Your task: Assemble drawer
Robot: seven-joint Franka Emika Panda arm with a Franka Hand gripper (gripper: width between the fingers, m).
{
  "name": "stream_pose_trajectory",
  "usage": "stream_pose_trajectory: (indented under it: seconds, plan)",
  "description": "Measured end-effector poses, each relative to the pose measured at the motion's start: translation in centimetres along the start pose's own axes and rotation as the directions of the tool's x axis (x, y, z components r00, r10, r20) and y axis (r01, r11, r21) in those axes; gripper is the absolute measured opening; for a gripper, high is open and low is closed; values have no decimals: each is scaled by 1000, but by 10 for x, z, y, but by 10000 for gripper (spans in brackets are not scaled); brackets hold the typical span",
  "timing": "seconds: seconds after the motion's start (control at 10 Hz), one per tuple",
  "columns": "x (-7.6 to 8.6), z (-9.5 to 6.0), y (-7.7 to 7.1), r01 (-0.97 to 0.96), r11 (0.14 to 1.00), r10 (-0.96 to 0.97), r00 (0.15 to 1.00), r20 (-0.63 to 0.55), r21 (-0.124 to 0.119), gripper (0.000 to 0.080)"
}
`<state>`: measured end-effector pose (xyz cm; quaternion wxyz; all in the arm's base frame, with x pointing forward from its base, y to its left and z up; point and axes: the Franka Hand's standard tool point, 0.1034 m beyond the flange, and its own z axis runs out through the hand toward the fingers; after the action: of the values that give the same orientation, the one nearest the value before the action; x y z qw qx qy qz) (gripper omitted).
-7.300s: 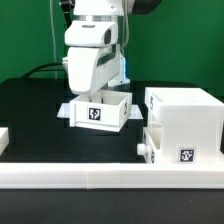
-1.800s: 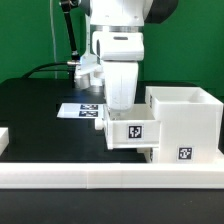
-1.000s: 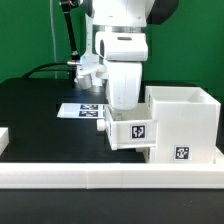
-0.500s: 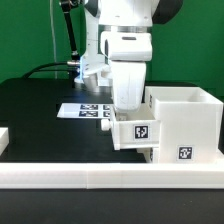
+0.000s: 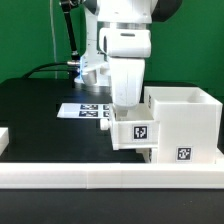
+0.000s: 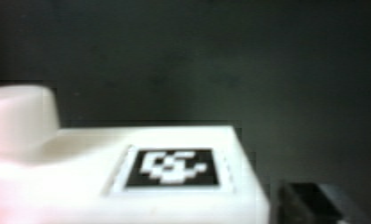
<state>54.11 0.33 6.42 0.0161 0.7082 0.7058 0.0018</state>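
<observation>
The gripper, low over the tray, had been edged closer against the shell; insertion seemed under way.

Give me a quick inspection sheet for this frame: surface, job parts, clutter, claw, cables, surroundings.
Surface: black table, white border wall along the front.
Job's things: drawer shell at the exterior view's right; upper tray partly in the shell; lower tray seated beneath it.
Clutter: marker board flat behind the tray; small white edge at far left, unidentified.
Claw: claw low over the upper tray; fingers partly open; whether still opening cannot be told.
Cables: dark cable at the back.
Surroundings: green backdrop.
</observation>
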Motion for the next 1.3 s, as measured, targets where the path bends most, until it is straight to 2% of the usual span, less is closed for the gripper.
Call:
stream_pose_trajectory:
  seconds: [0.1, 0.2, 0.3, 0.4, 0.5, 0.6, 0.7, 0.8, 1.1, 1.2, 1.3]
  plan:
    - [1, -7, 2, -1, 1000, 1, 1000, 4, -1, 536]
    - [2, -20, 3, -10, 1000, 9, 1000, 11, 2, 626]
    - [-1, -30, 5, -11, 1000, 11, 1000, 19, 4, 642]
    - [-7, -47, 9, -9, 1000, 9, 1000, 30, 0, 642]
    - [-22, -60, 14, 20, 1000, -20, 999, 41, 0, 642]
    - [-38, -64, 19, 41, 999, -41, 998, 45, 8, 649]
    - [-51, -65, 25, 28, 999, -29, 998, 48, 15, 649]
    - [-49, -64, 24, 27, 1000, -28, 999, 45, 15, 649]
    - [-57, -60, 23, 50, 998, -51, 998, 21, 23, 649]
    - [-63, -50, 26, 59, 998, -57, 997, -44, 32, 649]
    - [-68, -48, 38, 43, 998, -40, 996, -82, 35, 649]
